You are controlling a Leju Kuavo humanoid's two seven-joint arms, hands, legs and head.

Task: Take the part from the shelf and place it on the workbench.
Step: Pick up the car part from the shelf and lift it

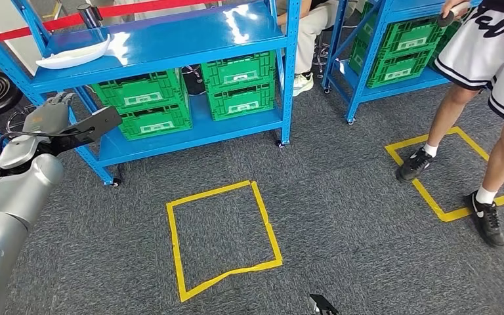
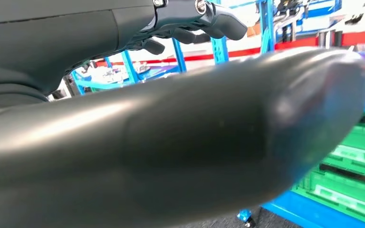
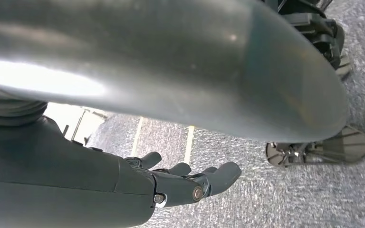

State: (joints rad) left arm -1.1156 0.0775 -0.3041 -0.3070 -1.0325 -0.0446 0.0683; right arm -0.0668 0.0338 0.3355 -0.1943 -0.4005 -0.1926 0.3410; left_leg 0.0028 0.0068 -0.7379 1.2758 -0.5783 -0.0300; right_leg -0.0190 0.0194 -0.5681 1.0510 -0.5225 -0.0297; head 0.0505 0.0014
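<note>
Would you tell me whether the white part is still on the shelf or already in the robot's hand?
On the shelf: the white part lies on the blue shelf's top board, while the left hand is raised below it, holding nothing.

The shelf [image 1: 170,49] is blue, its crates [image 1: 146,105] green with white labels. The carpet [image 1: 341,197] is speckled grey, marked with yellow tape squares [image 1: 223,230]. The part [image 1: 72,56] is white.
</note>
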